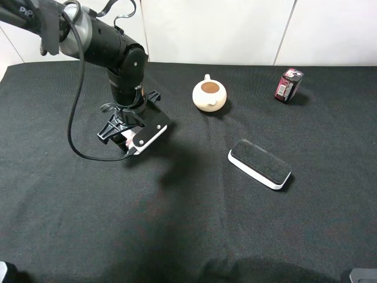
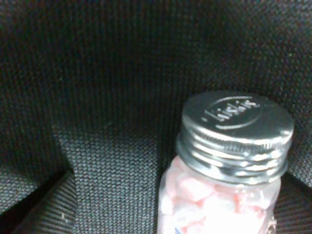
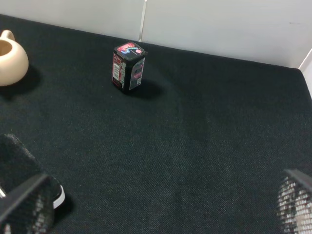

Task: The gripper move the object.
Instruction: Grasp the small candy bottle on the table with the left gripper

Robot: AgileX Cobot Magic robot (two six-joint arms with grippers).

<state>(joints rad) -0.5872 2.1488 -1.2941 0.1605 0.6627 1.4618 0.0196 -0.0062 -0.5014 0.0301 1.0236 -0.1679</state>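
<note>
Two grippers are reported here, and only one is near the task's thing. The left gripper (image 1: 129, 135) hangs low over the left part of the black cloth (image 1: 188, 236), pointing down. Its jaws are spread wide and are not clamped on anything.

The bottle (image 2: 226, 165) sits between those jaws on the cloth. It is small and clear-walled, filled with pink and white pieces, and has a grey metal screw cap. In the left wrist view one dark ribbed finger (image 2: 29, 214) stands well apart from the bottle. On the bottle's other side the view is too dark to tell whether anything touches it. From the high camera the bottle is almost hidden under the gripper, with only a pale pink sliver showing.

To the right of the gripper and slightly farther back stands a cream teapot (image 1: 209, 94) without a lid. A dark red box (image 1: 288, 84) stands upright at the far right. A flat black pad (image 1: 259, 164) with a white edge lies right of centre, nearer than the teapot.

The right gripper (image 3: 158, 207) is over the right side of the cloth. Its jaws are wide apart with nothing between them.
</note>
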